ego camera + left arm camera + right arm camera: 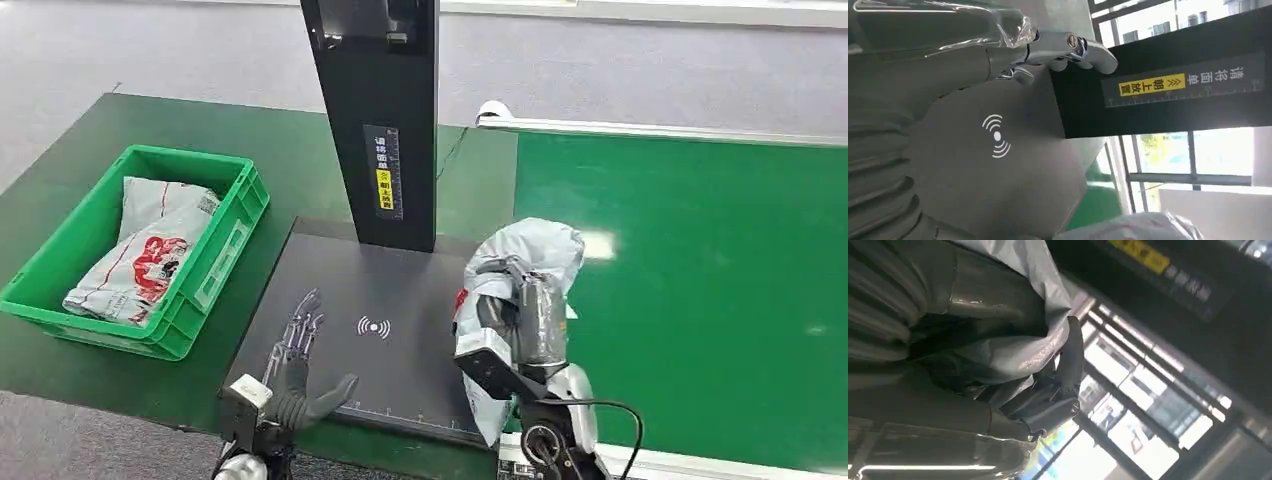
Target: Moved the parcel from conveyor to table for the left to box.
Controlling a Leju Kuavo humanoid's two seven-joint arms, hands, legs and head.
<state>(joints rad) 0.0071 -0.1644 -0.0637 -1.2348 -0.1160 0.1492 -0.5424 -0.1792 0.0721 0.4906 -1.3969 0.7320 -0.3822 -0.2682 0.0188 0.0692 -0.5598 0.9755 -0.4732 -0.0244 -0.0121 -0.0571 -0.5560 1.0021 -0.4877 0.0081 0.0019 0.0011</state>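
**Parcel held over the pad edge, with room to slip**

Nearest us, at about 7 o'clock, our left hand (300, 375) lies released, fingers spread flat over the dark scanner pad (400, 300), holding nothing. At about 5 o'clock our right hand (520, 320) is clenched around the grey parcel (530, 255), which hangs above the pad's right edge, beside the green conveyor (700, 300).

We judge the main risk to be the slack plastic wrap: the right wrist view shows it bunched and glossy between the fingers (1070, 352), so it could slide out or drop half off the pad. If we set it down too far right, it lands back on the conveyor, out of our left hand's reach.

Farther off, at 12 o'clock, the black post (375, 120) could snag the parcel. At 10 o'clock the green crate (215, 260) on the table (300, 150) already holds two parcels.
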